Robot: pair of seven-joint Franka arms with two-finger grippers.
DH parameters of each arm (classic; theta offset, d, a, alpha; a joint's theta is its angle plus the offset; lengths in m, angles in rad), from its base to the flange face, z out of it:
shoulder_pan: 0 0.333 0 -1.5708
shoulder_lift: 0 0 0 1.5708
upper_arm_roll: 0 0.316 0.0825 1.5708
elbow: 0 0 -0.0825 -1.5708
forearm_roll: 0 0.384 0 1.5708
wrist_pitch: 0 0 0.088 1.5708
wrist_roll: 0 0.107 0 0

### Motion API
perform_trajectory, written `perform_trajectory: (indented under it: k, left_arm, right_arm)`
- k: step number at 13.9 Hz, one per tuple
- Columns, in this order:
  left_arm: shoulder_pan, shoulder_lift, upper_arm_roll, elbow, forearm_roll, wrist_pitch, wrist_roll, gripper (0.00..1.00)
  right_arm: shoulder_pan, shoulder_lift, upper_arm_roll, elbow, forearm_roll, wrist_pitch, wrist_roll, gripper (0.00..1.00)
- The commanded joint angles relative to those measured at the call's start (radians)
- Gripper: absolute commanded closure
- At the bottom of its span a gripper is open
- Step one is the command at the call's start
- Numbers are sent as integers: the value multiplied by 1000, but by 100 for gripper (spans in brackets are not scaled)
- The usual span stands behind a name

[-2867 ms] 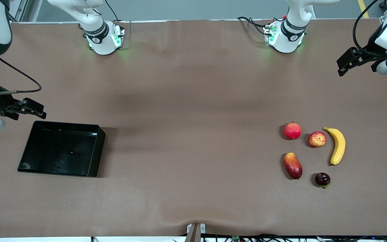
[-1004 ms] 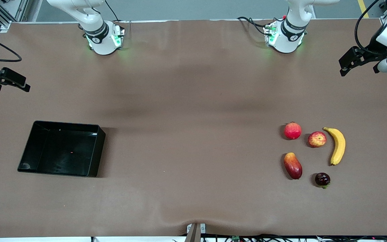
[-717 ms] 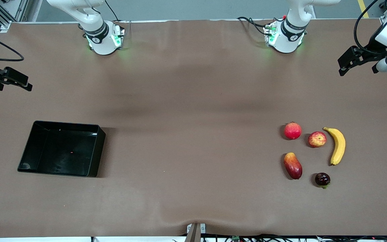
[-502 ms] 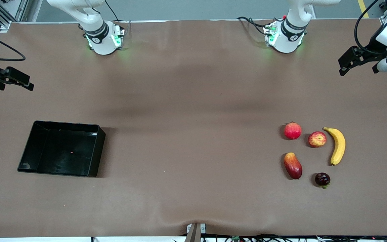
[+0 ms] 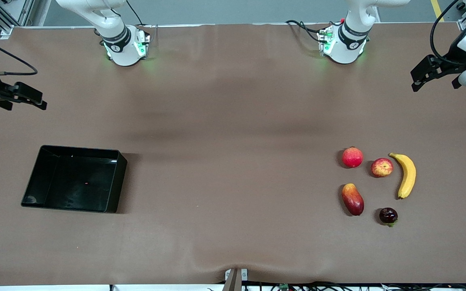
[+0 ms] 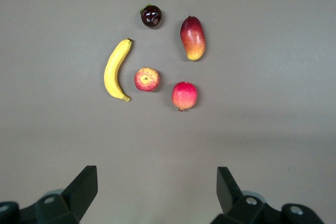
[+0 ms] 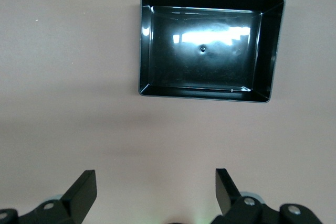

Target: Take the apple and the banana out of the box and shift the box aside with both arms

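Note:
The yellow banana (image 5: 407,175) and the red-and-yellow streaked apple (image 5: 382,167) lie side by side toward the left arm's end of the table; both show in the left wrist view, banana (image 6: 116,68) and apple (image 6: 147,79). The black box (image 5: 74,178) sits empty toward the right arm's end, also in the right wrist view (image 7: 211,45). My left gripper (image 5: 422,76) is open and empty, high over bare table near the left arm's end. My right gripper (image 5: 26,98) is open and empty, high over bare table near the right arm's end.
A plain red round fruit (image 5: 352,157), an oval red-orange mango (image 5: 352,199) and a small dark fruit (image 5: 388,216) lie by the apple and banana. The two arm bases (image 5: 124,45) stand along the table's edge farthest from the front camera.
My right gripper, earlier high above the box's corner, rose away from it and has since drifted slightly back over the table. My left gripper shifted only a little. Fruits and box have not moved.

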Motion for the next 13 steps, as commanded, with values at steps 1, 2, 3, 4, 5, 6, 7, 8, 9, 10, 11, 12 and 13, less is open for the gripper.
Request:
perform_trajectory:
  k: [1, 2, 3, 4, 5, 6, 7, 8, 9, 10, 11, 12, 13]
  left_arm:
    - [15, 5, 5, 7, 0, -6, 24, 0]
    - [21, 5, 5, 8, 0, -6, 24, 0]
    - [24, 5, 5, 8, 0, -6, 24, 0]
    - [38, 5, 3, 8, -2, -7, 27, 0]
    - [41, 7, 3, 8, -2, -6, 42, 0]
    - [41, 8, 5, 10, 0, -6, 51, 0]
    - [43, 7, 5, 11, 0, -6, 58, 0]
    - [43, 7, 5, 11, 0, -6, 59, 0]
    - [43, 7, 5, 13, 0, -6, 59, 0]
    - [43, 7, 5, 18, -2, -6, 59, 0]
    - [43, 7, 5, 18, -2, -6, 58, 0]
    - [43, 7, 5, 18, -2, -6, 59, 0]
    - [43, 12, 5, 18, -2, -6, 58, 0]
  right_arm:
    - [13, 3, -9, 3, 6, -5, -5, 0]
    - [13, 3, -9, 3, 6, -7, -6, 0]
    - [9, 3, -9, 3, 6, -7, -6, 0]
    - [6, 3, -9, 3, 6, -7, -6, 0]
    - [7, 5, -9, 2, 6, -7, -6, 0]
    - [12, 5, -9, 3, 6, -7, -5, 0]
    - [12, 5, -9, 3, 6, -7, -5, 0]
    - [12, 5, -9, 3, 6, -7, -6, 0]
    - [10, 5, -9, 3, 6, -7, -6, 0]
    - [7, 5, -9, 3, 6, -7, -6, 0]
    - [7, 5, -9, 3, 6, -7, -6, 0]
    - [7, 5, -9, 3, 6, -7, -6, 0]
    - [10, 5, -9, 2, 6, -7, -6, 0]
